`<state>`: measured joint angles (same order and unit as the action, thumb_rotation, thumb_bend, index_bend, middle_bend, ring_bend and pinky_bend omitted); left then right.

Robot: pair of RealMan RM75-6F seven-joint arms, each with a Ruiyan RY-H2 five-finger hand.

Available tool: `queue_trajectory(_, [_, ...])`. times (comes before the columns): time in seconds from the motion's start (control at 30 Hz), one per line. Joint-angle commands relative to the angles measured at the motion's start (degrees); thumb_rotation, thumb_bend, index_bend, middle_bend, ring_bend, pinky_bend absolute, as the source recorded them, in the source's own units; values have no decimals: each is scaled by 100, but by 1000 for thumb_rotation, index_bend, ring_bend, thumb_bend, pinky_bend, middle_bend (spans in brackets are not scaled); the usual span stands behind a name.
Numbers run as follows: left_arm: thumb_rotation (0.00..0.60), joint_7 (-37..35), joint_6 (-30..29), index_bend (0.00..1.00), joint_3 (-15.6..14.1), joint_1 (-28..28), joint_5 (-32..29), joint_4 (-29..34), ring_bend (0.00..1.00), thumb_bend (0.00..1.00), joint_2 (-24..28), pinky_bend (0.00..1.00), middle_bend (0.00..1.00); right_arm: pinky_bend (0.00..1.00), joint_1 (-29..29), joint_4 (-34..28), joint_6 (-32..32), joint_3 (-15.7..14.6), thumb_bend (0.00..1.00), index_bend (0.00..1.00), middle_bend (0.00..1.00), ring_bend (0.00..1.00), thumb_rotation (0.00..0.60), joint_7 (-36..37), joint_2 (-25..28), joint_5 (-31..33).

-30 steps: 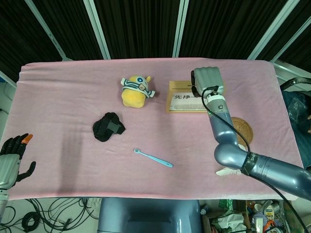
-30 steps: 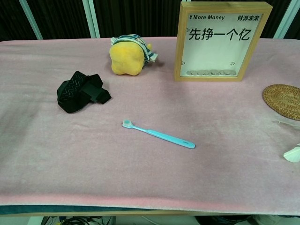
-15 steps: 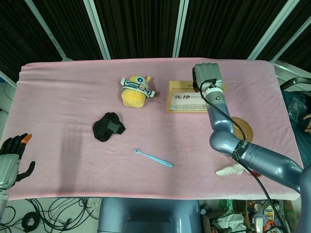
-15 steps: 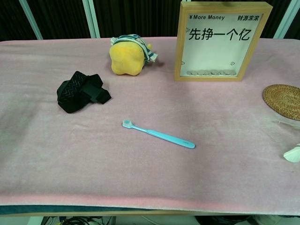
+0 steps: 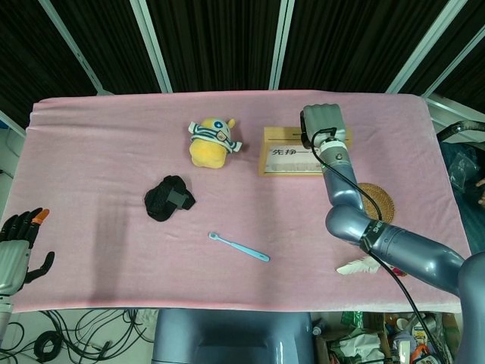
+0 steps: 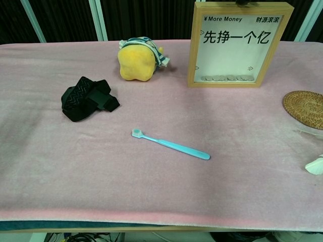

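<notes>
Head view first: right hand (image 5: 324, 123) sits over the top of the wooden picture frame (image 5: 286, 161), at the frame's right end. Only the grey back of the hand shows from above; its fingers are hidden beneath it, so I cannot tell whether they clasp the frame or only rest against it. The right forearm runs from the frame back toward the near edge, passing over the inner rim of a round woven coaster (image 5: 380, 202) that lies near-right of the frame. A white scrap (image 5: 356, 266) lies on the near side of the coaster, at the near edge of the pink tablecloth (image 5: 106, 152). Just left of the frame sits a yellow plush toy (image 5: 212, 142). Near-left of the frame, well apart from it, lies a black strap bundle (image 5: 169, 198), and a light blue toothbrush (image 5: 239, 247) lies on the near side of the frame, also well apart. Left hand (image 5: 17, 246) hangs off the near left corner of the cloth, farthest from the frame, fingers spread and holding nothing.

Chest view: the picture frame (image 6: 240, 44) stands upright at the back, its printed face toward the camera, a row of coins along its lower inner edge. A dark bit shows at its top edge, too small to read. The plush toy (image 6: 136, 60) stands left of the frame, the strap bundle (image 6: 88, 98) further left and nearer, the toothbrush (image 6: 170, 144) in front of the frame with its bristle head pointing left. The coaster (image 6: 305, 108) lies right of the frame at the picture's edge.
</notes>
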<state>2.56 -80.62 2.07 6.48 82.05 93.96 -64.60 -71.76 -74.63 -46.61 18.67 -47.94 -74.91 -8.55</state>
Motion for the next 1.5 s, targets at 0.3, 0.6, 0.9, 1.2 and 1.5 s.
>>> queue_trajectory(0.3, [600, -6, 6, 25, 1, 3, -4, -8, 0, 407, -1, 0, 37, 874, -39, -35, 10, -141, 452, 605, 858, 875, 600, 46, 54, 2])
queue_trajectory(0.6, [600, 0, 8, 26, 2, 3, -10, -6, 0, 407, 0, 0, 37, 874, -113, -169, -118, -180, 451, 415, 860, 875, 600, 66, 154, 72])
queue_trajectory(0.9, [600, 1, 8, 26, 1, 1, -15, -6, 0, 407, 3, 0, 36, 874, -116, -483, -281, -158, 387, 326, 862, 875, 600, 159, 353, 11])
queue_trajectory(1.2, [600, -17, -10, 25, -6, 3, 30, -6, 0, 407, -3, 0, 36, 738, 513, -2473, -1567, -62, 247, 299, 623, 692, 600, 599, 1386, -669])
queue_trajectory(1.5, [600, -50, -141, 26, -50, -46, 180, -15, 0, 407, 7, 0, 36, 358, 2594, -4643, -3046, -706, 201, 236, 246, 334, 600, 2115, 2569, -2520])
